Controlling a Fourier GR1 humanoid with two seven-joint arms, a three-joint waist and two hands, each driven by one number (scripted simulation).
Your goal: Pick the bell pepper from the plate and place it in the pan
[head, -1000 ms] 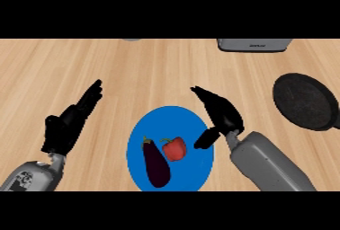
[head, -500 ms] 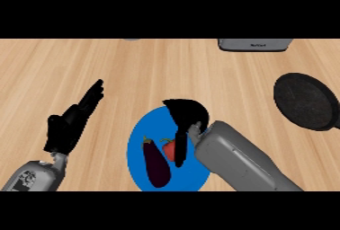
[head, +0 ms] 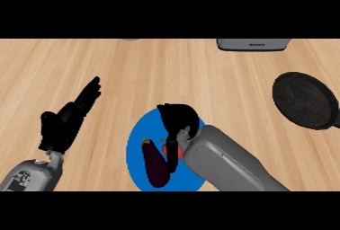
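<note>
At the left, the left hand point(head: 66, 123) rests open over the wooden surface point(head: 166, 72), fingers straight and pointing away, holding nothing. Right of it lies the blue plate point(head: 137, 146), with a dark eggplant point(head: 157, 162) on it. The right hand point(head: 178, 120) is down over the plate with fingers curled above the bell pepper point(head: 179, 150), of which only a red sliver shows; whether it grips the pepper cannot be told. The black pan point(head: 306, 99) sits well apart at the right.
</note>
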